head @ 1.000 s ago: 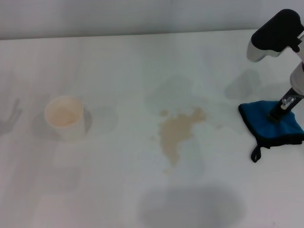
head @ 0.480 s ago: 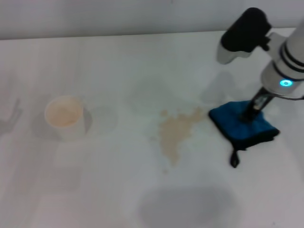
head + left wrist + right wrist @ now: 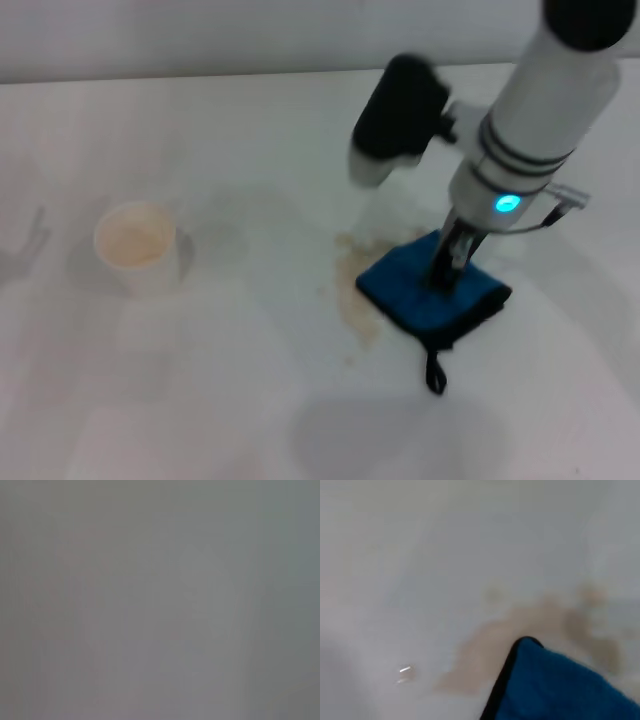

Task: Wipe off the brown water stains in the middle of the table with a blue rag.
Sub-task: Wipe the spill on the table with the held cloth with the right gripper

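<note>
Our right gripper, closed on the blue rag, has dragged it leftward onto the brown water stains. It now covers their right half, so wiping has begun; the stains' left part, toward the white cup, remains.

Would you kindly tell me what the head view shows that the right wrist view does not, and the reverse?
Only the head view shows the white cup, the right gripper pressing down on the blue rag, and the rag's black loop. Only the right wrist view shows, close up, the rag's black-edged corner lying over the stain. Both show the blue rag, the brown water stains and the white table.
</note>
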